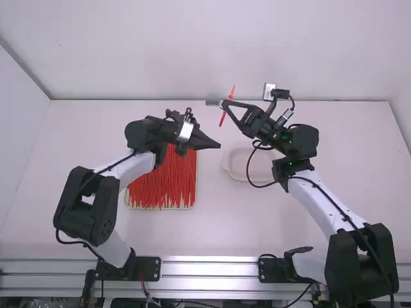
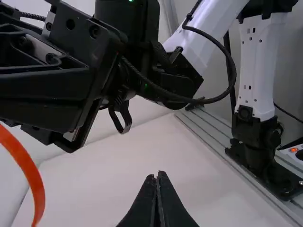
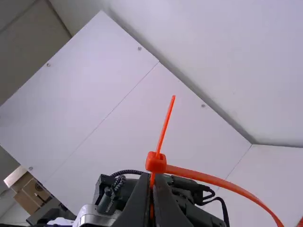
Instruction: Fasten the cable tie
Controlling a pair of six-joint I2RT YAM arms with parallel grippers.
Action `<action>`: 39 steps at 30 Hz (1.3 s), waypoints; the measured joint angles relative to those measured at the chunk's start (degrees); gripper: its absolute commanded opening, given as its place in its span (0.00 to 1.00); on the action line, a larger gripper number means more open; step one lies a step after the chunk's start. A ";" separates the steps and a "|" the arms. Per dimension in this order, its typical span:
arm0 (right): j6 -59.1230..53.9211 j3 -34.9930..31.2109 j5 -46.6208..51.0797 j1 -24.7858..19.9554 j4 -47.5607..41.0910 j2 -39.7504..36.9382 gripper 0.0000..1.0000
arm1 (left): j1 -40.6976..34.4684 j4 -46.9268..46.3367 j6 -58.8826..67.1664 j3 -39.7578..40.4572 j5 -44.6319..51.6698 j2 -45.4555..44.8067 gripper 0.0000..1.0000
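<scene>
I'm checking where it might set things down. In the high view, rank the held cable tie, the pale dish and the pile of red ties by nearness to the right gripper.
From the right gripper:
1. cable tie: clamped in it, raised over the table's middle.
2. pale dish: on the table under the right arm.
3. pile of red ties: farther off, on the left side.

The orange-red cable tie (image 3: 155, 162) is looped, its thin tail threaded up through the head, and it is pinched aloft in the right gripper (image 3: 152, 191).
</scene>
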 measured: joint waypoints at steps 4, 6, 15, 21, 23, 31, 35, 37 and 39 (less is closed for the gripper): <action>-0.31 0.00 -1.75 0.00 0.00 0.00 0.00 | 2.67 0.00 -1.92 0.00 0.00 0.00 0.02; -0.31 0.00 -2.69 -0.02 0.00 0.00 0.00 | 3.93 0.02 -2.84 0.02 0.00 0.00 0.02; -0.83 0.00 -10.08 2.12 0.00 0.00 0.00 | 12.11 -0.02 -8.02 1.75 -0.04 0.00 0.47; -3.54 0.00 -11.08 6.67 -4.57 0.00 0.00 | 11.91 0.00 -10.08 3.80 -0.04 -0.02 0.49; -4.87 0.00 -10.78 8.02 -7.04 0.00 0.00 | 11.41 0.00 -10.56 4.35 -0.04 -0.02 0.48; -7.30 0.00 -8.98 9.77 -8.61 0.00 0.00 | 10.27 -0.13 -11.58 4.57 -0.04 -0.04 0.42; -7.45 0.00 -8.37 11.21 -7.93 0.00 0.00 | 10.21 -0.35 -11.78 4.57 -0.02 -0.04 0.41; -7.54 0.00 -7.96 11.85 -7.96 0.00 0.00 | 9.88 -0.42 -11.82 4.57 0.00 -0.04 0.37; -7.63 0.00 -7.58 12.24 -7.93 0.00 0.00 | 9.33 -0.50 -12.07 4.57 0.00 -0.02 0.13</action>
